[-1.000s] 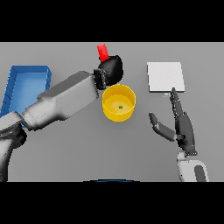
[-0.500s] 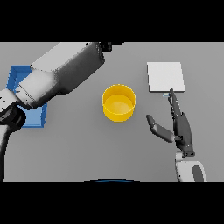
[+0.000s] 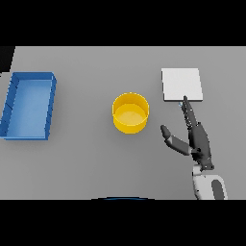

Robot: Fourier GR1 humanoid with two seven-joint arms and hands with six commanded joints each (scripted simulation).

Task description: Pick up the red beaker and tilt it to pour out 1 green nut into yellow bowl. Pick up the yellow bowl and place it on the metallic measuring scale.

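The yellow bowl (image 3: 130,112) stands upright near the table's middle; I cannot make out a nut inside it. The metallic measuring scale (image 3: 181,84), a pale square plate, lies at the back right. My right hand (image 3: 197,138) hovers between them, right of the bowl and just in front of the scale, open with straight fingers pointing toward the scale and the thumb spread toward the bowl. It holds nothing. Of my left hand and arm only a piece shows, at the upper left edge. The red beaker is nowhere in the head view.
A blue rectangular tray (image 3: 30,104) lies along the left side of the grey table, with nothing visible in it.
My left arm, which held the red beaker above the bowl, swung away to the back left and has almost left the view, the beaker fully. The right hand stayed put.
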